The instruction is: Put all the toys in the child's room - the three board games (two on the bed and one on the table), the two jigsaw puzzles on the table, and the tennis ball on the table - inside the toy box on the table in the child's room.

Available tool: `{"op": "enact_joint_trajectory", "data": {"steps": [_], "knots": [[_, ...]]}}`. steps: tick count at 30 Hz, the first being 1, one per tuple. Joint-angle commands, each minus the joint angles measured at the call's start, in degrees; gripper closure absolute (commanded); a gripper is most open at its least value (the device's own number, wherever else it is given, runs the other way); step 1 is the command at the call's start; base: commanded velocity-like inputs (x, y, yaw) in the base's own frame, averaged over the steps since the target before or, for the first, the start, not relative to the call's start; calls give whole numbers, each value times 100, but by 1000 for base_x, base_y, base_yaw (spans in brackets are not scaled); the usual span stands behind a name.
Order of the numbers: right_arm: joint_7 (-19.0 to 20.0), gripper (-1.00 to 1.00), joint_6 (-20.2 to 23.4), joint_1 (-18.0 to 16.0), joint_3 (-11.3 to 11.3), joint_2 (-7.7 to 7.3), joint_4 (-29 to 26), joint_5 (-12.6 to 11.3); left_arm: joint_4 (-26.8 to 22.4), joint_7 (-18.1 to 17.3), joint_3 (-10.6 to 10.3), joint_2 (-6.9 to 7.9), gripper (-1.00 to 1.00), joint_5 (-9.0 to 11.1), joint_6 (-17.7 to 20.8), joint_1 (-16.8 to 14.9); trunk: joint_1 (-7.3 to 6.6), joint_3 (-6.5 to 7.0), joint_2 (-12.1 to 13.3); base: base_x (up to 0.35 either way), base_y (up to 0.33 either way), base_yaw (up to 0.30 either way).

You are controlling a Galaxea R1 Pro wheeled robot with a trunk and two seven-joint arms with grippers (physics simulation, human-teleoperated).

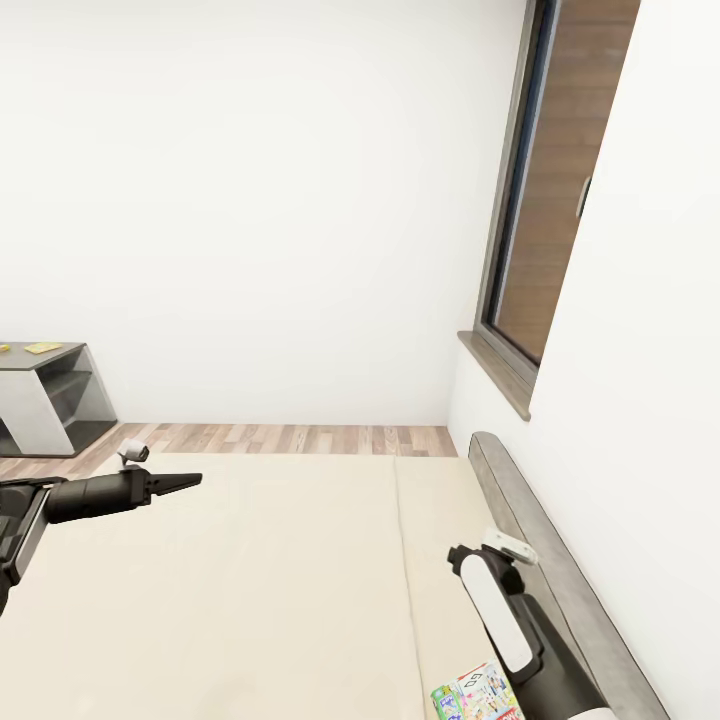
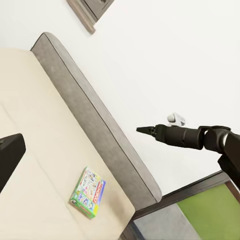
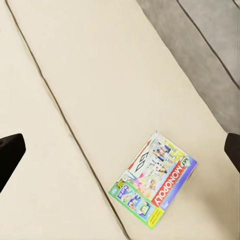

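Observation:
One board game (image 3: 155,182), a white, green and blue box with a red MONOPOLY stripe, lies flat on the beige bed (image 1: 280,580) close to the grey headboard (image 1: 545,545). It also shows as the board game (image 2: 89,192) and, cut by the picture's edge, the board game (image 1: 478,697). My right gripper (image 2: 145,130) hovers above the mattress, open, its fingers (image 3: 10,155) wide apart and clear of the box. My left gripper (image 1: 185,482) hangs over the bed's far left part, open and empty. The toy box and tennis ball are out of view.
A dark-grey low desk wing (image 1: 45,395) stands at the far left with a small flat yellowish thing (image 1: 42,347) on it, too small to identify. Wood-plank floor (image 1: 300,438) runs behind the bed. A tall grey-framed window (image 1: 550,200) sits above the headboard.

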Motion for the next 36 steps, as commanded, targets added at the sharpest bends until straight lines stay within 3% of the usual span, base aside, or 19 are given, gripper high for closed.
{"op": "enact_joint_trajectory", "data": {"steps": [1,12,27,36], "knots": [[-36,-100,24,-7,11,-8,-8,-40,0,-18,-1,-10,-100,-3,61,-5,4,-14,-14,0,0,0],[9,-100,24,-7,121,-12,-7,-52,0,4,-1,-100,-100,-10,61,-5,4,-14,-14,0,0,0],[13,-100,49,-7,135,-29,-10,-50,0,-161,21,-71,-100,14,65,-5,4,-84,-14,0,0,0],[6,-100,83,-10,128,-52,6,-53,16,-161,37,-56,-100,25,350,-5,4,-167,-14,0,0,0]]}}
